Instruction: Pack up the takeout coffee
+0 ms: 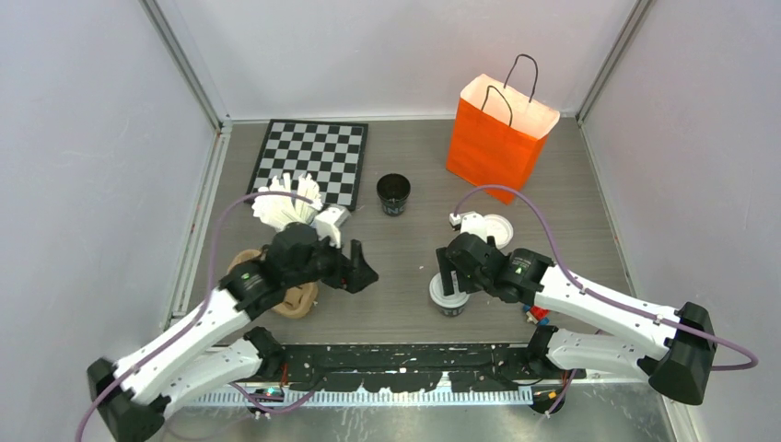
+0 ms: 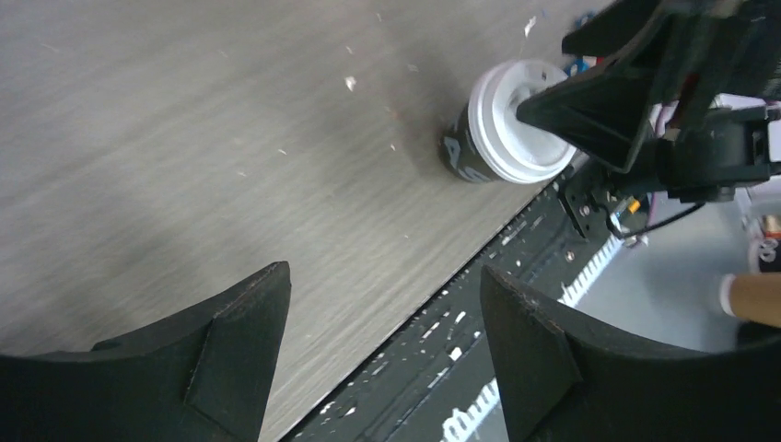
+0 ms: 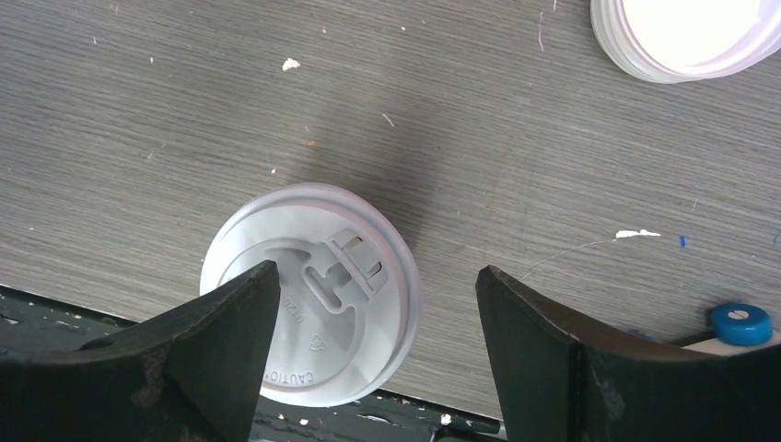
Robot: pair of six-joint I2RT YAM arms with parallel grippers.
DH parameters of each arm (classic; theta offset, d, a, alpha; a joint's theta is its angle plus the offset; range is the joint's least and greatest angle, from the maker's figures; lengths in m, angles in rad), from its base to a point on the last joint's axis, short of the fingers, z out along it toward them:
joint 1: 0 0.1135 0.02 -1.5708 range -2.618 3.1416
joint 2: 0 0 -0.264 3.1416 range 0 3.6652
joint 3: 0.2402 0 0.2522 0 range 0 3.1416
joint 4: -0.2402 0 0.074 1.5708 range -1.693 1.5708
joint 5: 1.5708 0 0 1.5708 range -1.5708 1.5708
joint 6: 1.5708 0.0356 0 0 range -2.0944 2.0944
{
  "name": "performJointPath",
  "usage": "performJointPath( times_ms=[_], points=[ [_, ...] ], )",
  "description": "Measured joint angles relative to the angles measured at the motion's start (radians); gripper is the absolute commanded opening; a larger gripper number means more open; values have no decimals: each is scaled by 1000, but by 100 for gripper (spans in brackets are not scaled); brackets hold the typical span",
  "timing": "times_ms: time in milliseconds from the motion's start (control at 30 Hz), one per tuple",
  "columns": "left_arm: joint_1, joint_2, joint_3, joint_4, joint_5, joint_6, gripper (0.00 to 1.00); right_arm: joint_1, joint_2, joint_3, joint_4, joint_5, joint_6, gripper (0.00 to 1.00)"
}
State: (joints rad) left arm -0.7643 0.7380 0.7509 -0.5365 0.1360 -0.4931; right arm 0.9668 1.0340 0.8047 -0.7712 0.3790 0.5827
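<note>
Right gripper [image 3: 378, 276]: jaws apart, holding nothing, positioned over the lidded cup [image 3: 318, 308], which stands upright. Left gripper [image 2: 385, 276]: jaws apart, empty, left of that cup. An uncapped black cup [image 1: 393, 194] stands behind it. The loose lid [image 1: 494, 227] lies behind-right.

The top camera sits high above and behind the arms and looks down. It sees the whole counter [image 1: 405, 184] from far off, with the arm bases at the bottom edge. The left wrist camera sits just behind the left hand [image 2: 385, 272]. It looks at a slant, low and close over the counter, toward the capped cup [image 2: 502, 138]. The right wrist camera sits just behind the right hand [image 3: 378, 272] and looks straight down, very close above that cup's lid. All three views share this cup. The left wrist view also catches the right hand beside it.
</note>
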Motion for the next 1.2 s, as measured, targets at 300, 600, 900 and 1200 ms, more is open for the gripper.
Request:
performJointPath(
  times_ms=[300, 600, 900, 1200],
  points=[
    [-95, 317, -166, 443, 119, -236, 64, 0, -39, -34, 16, -1, 22, 82],
    [-180, 504, -168, 724, 118, -340, 60, 0, -111, -53, -3, -12, 42, 83],
    [-203, 602, -157, 835, 100, -367, 56, 0, -164, -55, -15, -19, 60, 76],
    [-203, 710, -132, 915, 118, -380, 47, 0, -163, -100, -18, -27, 106, 72]
  ],
)
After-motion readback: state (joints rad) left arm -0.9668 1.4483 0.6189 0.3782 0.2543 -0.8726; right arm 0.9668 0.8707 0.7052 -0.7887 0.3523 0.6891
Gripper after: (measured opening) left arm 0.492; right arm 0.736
